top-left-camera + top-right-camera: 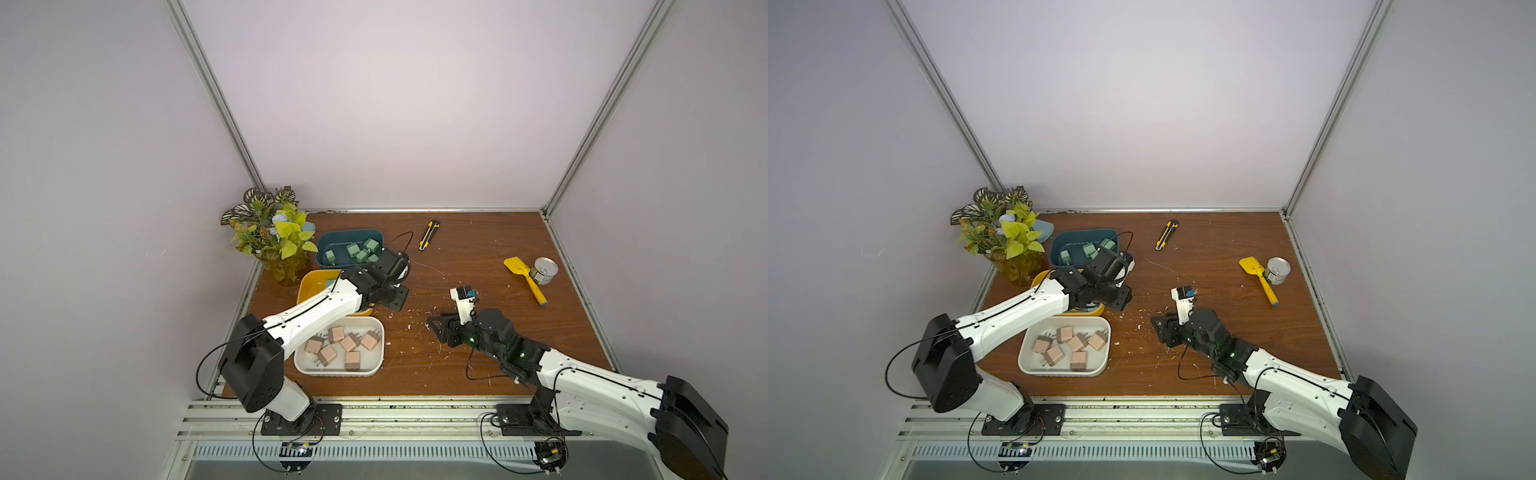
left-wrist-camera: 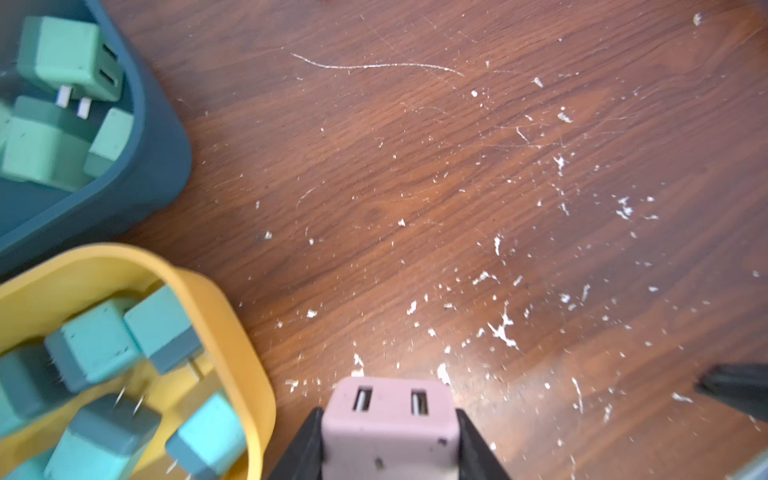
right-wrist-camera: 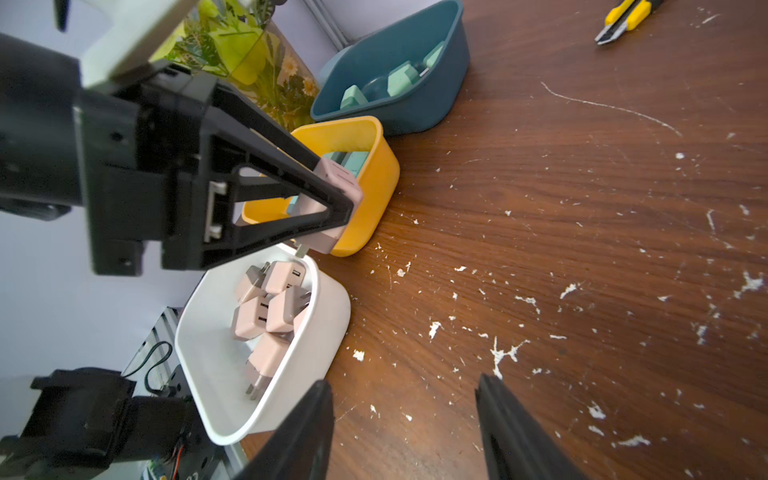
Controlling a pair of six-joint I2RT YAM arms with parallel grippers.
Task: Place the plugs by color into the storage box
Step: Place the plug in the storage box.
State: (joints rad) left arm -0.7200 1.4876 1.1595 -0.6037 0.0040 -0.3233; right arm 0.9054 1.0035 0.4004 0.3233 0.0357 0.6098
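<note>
Left gripper [image 3: 338, 195] clamped on a pink plug [image 3: 334, 176], seen against the yellow bin [image 3: 374, 199], prong sticking out toward the rim of the white bin [image 3: 316, 353]. White bin holds a heap of pink plugs [image 3: 270, 311], yellow bin has blue plugs [image 3: 351, 160], teal bin [image 3: 415, 108] has green plugs [image 3: 401, 77], plant [image 3: 245, 50] behind them. Right gripper [image 3: 405, 382] jaws apart, nothing between, over flecked wood table [image 3: 582, 249]; utility knife [image 3: 623, 18] well away from the bins.
</note>
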